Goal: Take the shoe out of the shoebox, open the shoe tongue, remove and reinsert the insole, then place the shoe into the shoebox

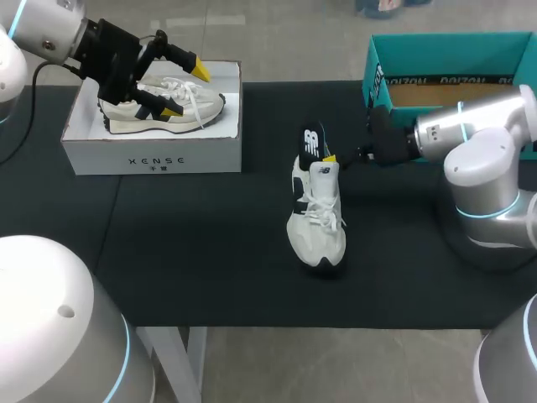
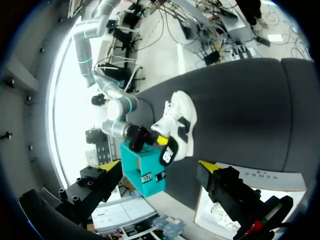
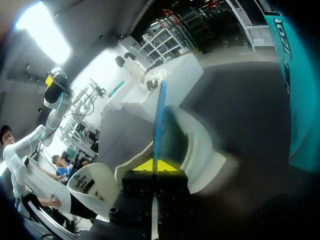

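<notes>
nearest us the shoe (image 1: 315,231) lay on the black mat (image 1: 210,252), toe toward us and out of either box, so its opening was easy to reach. just behind, the dark insole (image 1: 313,141) stood up out of the heel end. our right gripper (image 1: 334,158) came in from the side and was pinched tight on the insole's edge; we judged this the pull-out or refit step. farther left, our left gripper (image 1: 185,90) hung with fingers spread and holding nothing above the white box (image 1: 151,155), where a second shoe (image 1: 201,113) lay. farthest, the teal box (image 1: 445,59) sat open, likely waiting for the shoe.
</notes>
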Available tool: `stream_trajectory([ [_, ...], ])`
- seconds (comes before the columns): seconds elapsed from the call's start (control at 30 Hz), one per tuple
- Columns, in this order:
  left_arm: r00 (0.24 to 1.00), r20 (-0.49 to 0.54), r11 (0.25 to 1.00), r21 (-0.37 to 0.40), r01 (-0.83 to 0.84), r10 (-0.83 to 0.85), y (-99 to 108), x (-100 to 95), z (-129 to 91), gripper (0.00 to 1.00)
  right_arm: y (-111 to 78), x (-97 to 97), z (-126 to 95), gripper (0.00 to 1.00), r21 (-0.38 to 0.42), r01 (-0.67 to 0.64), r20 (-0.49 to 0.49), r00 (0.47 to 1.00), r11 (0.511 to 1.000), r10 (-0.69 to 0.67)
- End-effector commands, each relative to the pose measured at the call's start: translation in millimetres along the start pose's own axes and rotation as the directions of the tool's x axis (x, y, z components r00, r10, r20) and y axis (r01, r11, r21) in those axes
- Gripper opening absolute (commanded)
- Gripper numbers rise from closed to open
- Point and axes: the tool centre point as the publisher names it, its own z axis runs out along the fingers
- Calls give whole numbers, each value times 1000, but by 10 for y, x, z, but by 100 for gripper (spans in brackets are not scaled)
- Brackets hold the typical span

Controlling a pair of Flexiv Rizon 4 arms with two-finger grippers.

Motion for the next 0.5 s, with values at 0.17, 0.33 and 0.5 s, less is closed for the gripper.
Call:
stream_trajectory([
  [0.17,1000,-4,1000,1,-1,1,7,-1,-2,100,-93,17,1,7,-9,-19,4,1000,1000,19],
  [0.33,1000,-4,1000,1,-1,1,7,-1,-2,100,132,-30,-37,30,-29,15,11,1000,999,-14],
  [0.5,1000,-4,1000,1,-1,1,7,-1,-2,100,323,-58,-69,30,-39,42,19,999,998,-42],
])
